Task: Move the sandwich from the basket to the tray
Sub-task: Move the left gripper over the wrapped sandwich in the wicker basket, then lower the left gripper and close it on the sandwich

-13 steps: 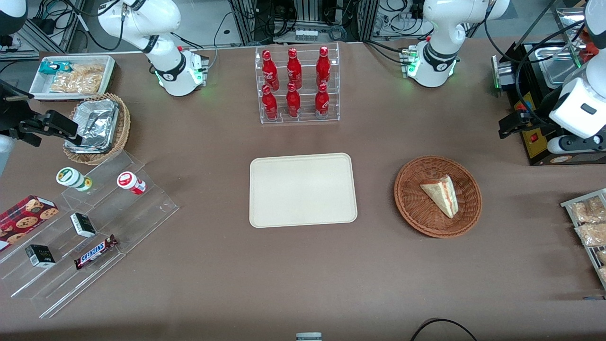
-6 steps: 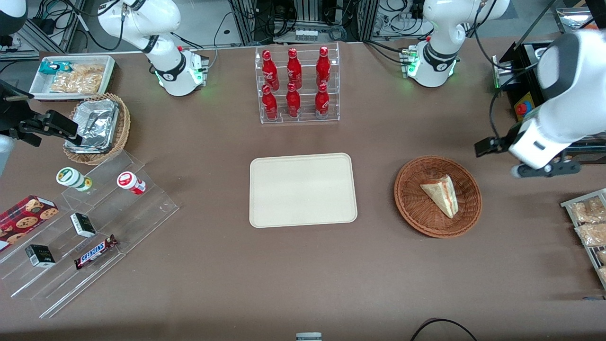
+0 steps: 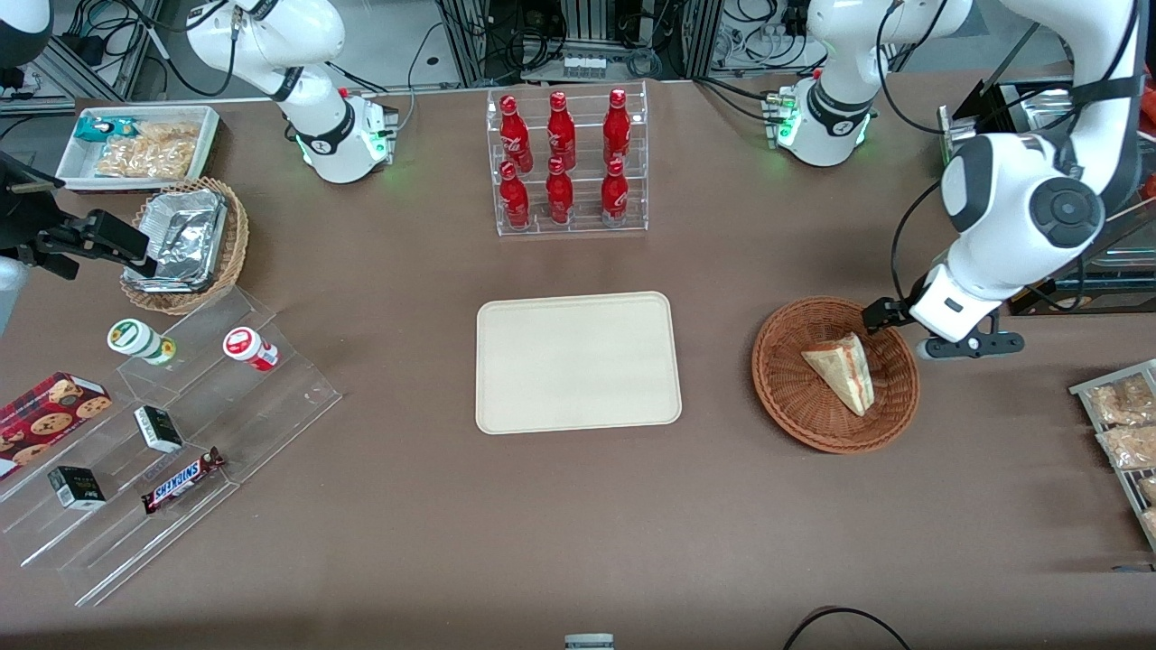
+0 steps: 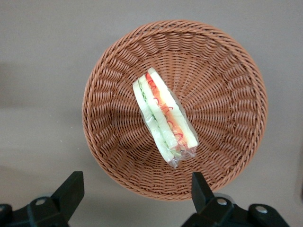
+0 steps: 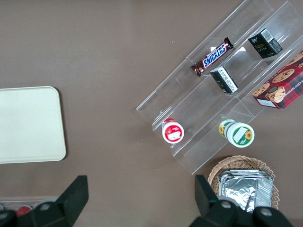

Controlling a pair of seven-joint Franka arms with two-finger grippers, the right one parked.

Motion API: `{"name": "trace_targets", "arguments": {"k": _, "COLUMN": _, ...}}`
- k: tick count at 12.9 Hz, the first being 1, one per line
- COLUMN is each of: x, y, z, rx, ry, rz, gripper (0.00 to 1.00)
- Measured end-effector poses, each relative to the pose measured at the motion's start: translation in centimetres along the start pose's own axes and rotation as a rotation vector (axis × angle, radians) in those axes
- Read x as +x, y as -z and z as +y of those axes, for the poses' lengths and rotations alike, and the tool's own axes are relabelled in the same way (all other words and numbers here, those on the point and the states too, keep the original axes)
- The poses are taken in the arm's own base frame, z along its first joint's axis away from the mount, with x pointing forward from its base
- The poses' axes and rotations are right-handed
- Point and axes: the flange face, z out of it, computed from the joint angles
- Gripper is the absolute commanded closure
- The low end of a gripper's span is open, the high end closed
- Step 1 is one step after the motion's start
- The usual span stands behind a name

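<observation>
A: Where is the sandwich (image 4: 164,116)?

B: In the basket (image 4: 227,71); the claw (image 4: 137,201) hangs open above its rim.

A: Handling?

B: Probably light, soft, slippery in film. Pinch the bread faces gently.

"SNICKERS" on candy bar (image 3: 183,480) on clear stepped rack (image 3: 172,451); no other text legible

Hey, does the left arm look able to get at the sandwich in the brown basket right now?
Probably yes. The sandwich lies wrapped in clear film and alone in the basket, and the gripper hangs open above the basket's rim with nothing between them.
</observation>
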Motion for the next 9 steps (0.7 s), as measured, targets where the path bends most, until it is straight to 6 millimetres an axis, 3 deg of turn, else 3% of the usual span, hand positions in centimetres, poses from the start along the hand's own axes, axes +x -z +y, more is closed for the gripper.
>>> {"name": "trace_targets", "arguments": {"k": 5, "x": -0.4, "y": -0.5, "z": 1.9, "rx": -0.006, "ry": 0.292, "rz": 0.017, "gripper": 0.00}}
{"name": "trace_targets", "arguments": {"k": 9, "x": -0.7, "y": -3.3, "z": 2.5, "rx": -0.035, "ry": 0.496, "rz": 0.061, "gripper": 0.00}}
